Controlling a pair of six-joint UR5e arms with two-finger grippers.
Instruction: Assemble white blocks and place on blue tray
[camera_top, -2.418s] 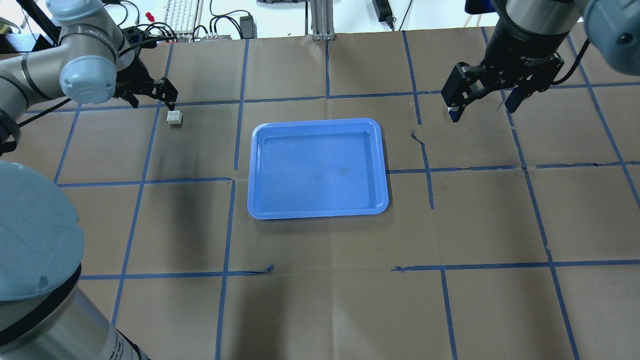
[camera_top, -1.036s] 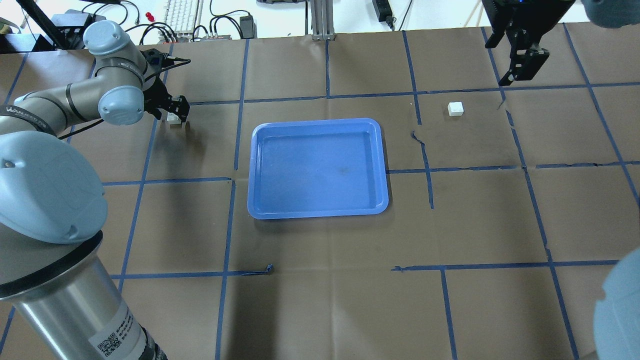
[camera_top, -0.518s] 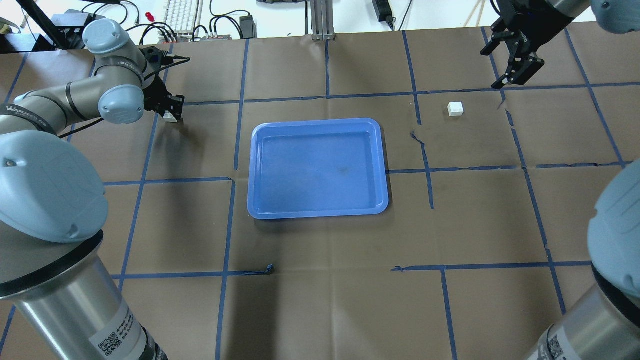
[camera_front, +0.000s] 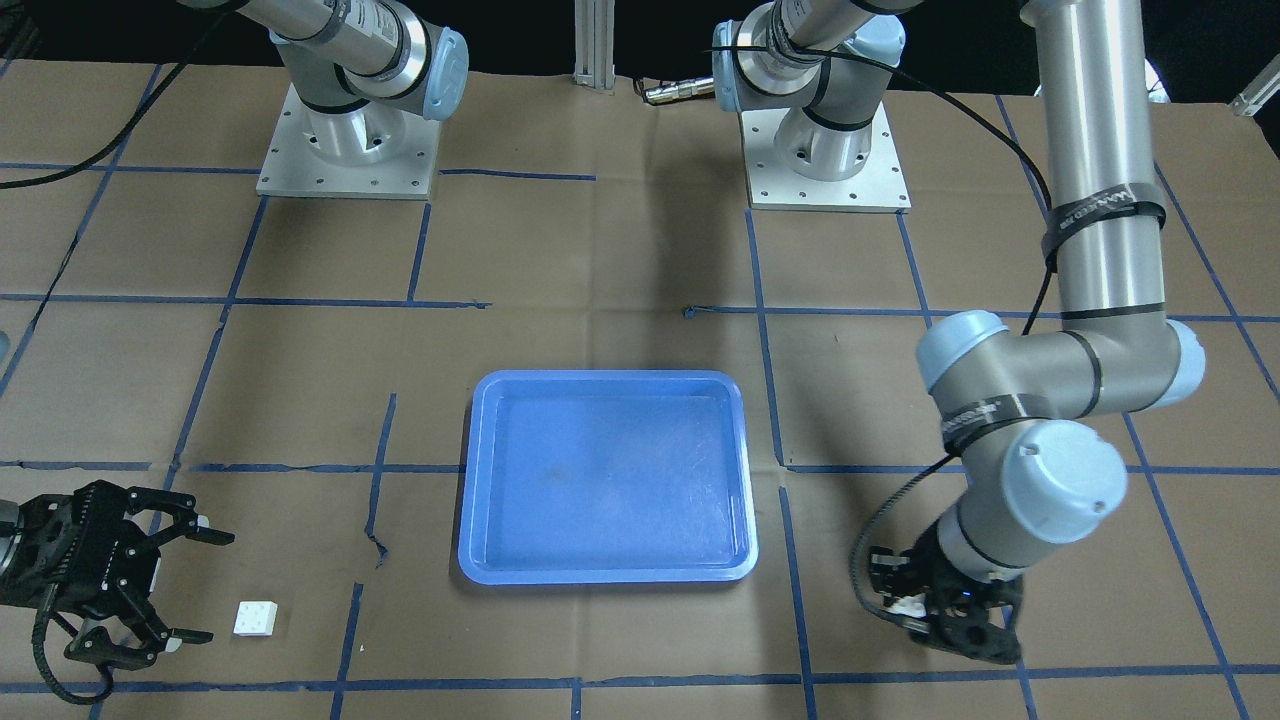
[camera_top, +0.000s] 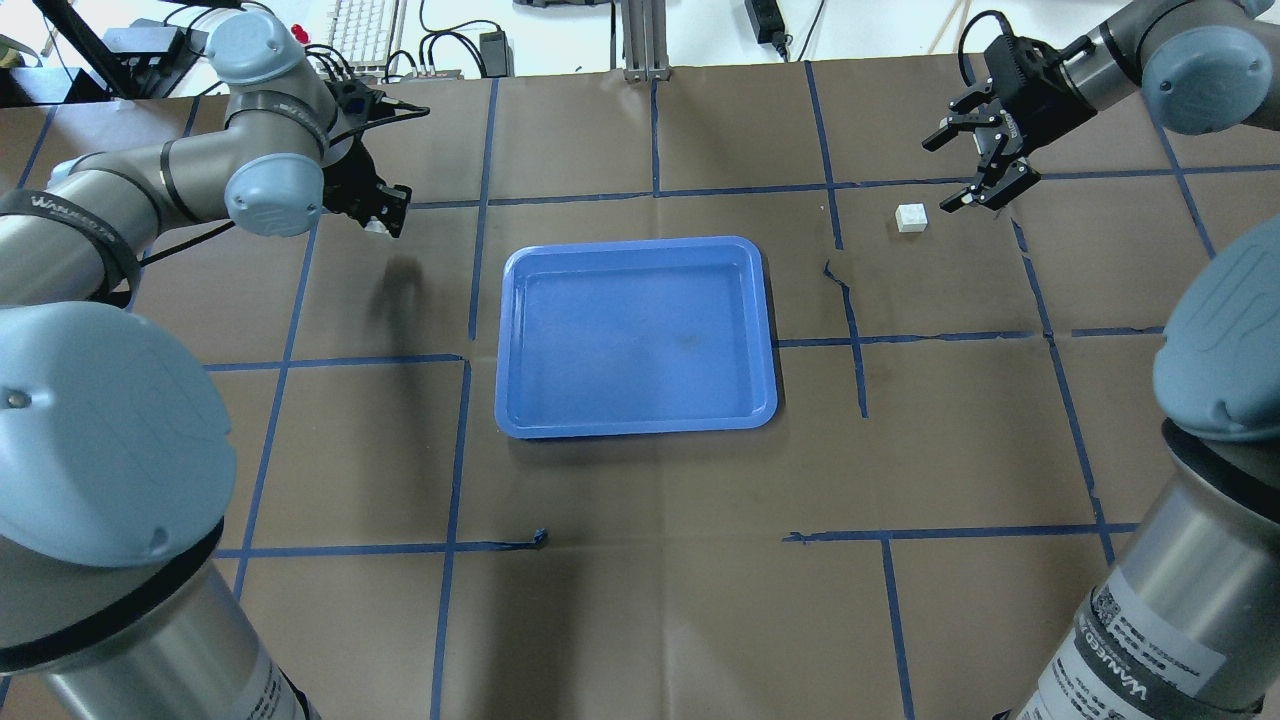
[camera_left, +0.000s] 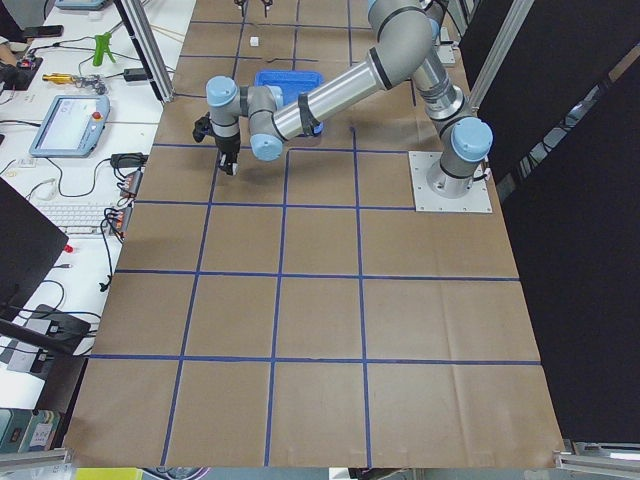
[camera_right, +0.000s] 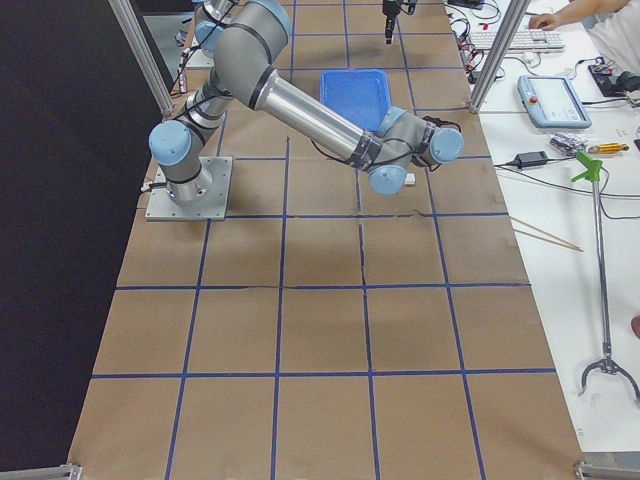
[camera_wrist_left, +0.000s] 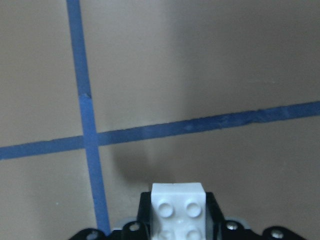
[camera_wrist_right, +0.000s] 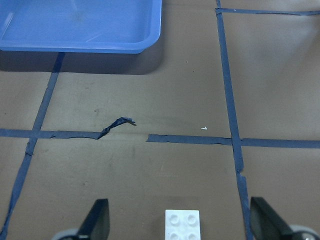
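Where left gripper (camera_top: 385, 217) clamps, white block (camera_wrist_left: 178, 210) half-hidden

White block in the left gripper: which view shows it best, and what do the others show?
The left wrist-mounted view: the white block sits close, its studs plain. Overhead and front-facing show only a white sliver in the left gripper; in the side views it is too small to tell.

I see bright, even overhead light; soft arm shadows on the bench (camera_top: 640, 620), faint glare streaks in the blue tray (camera_front: 600, 577). Left wrist view looks slightly soft.
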